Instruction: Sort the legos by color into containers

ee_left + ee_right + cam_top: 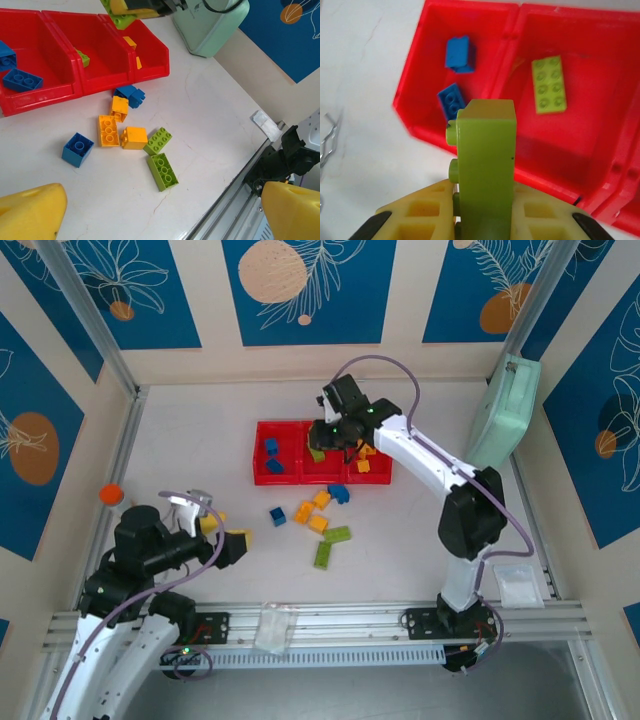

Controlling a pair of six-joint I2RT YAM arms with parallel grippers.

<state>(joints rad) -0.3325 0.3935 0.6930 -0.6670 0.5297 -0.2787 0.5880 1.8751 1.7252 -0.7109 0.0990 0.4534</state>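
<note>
The right pincer [482,212] is clenched on a green brick [485,145] by its studded top and underside, above the middle bin [585,145]. The brick is probably light, rigid and slick. The left pincer [222,531] hangs released over the surface [400,570].

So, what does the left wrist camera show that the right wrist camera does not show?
Left wrist view: the loose legos on the table, blue, orange and lime green, and the mint-green case. Right wrist view: a close look at the right gripper shut on the held brick, lime green, a finger on each side. Both: the red bins, two blue bricks in one, a long lime green brick in the next, and that held brick.
</note>
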